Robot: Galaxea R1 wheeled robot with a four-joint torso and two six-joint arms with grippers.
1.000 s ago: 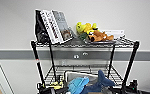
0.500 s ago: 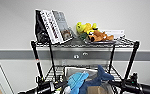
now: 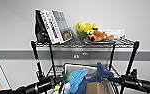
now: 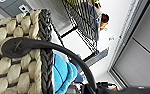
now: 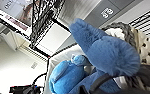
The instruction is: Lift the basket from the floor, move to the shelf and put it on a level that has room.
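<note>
The basket (image 3: pixel 76 67), white-rimmed and stuffed with blue plush toys (image 3: pixel 77 76), hangs in the air between my two arms, right in front of the shelf (image 3: pixel 134 53). My left gripper (image 3: pixel 58 80) is at its left side and my right gripper (image 3: pixel 116 79) at its right side. The left wrist view shows the basket's beige woven side (image 4: pixel 11 72) and a dark curved handle (image 4: pixel 56 48) close up. Its woven rim (image 5: pixel 129 31) appears behind a blue plush (image 5: pixel 108 50) in the right wrist view. A lower wire level (image 3: pixel 56 68) shows partly behind the basket.
The top tier (image 3: pixel 78 43) carries leaning books (image 3: pixel 53 26) and yellow and orange plush toys (image 3: pixel 94 32). Behind the rack is a white wall with a grey band (image 3: pixel 16 53). A brown paper bag (image 3: pixel 96 88) sits at the basket's near side.
The basket and both arms have risen in front of the rack. The rack itself holds its place in the picture.
</note>
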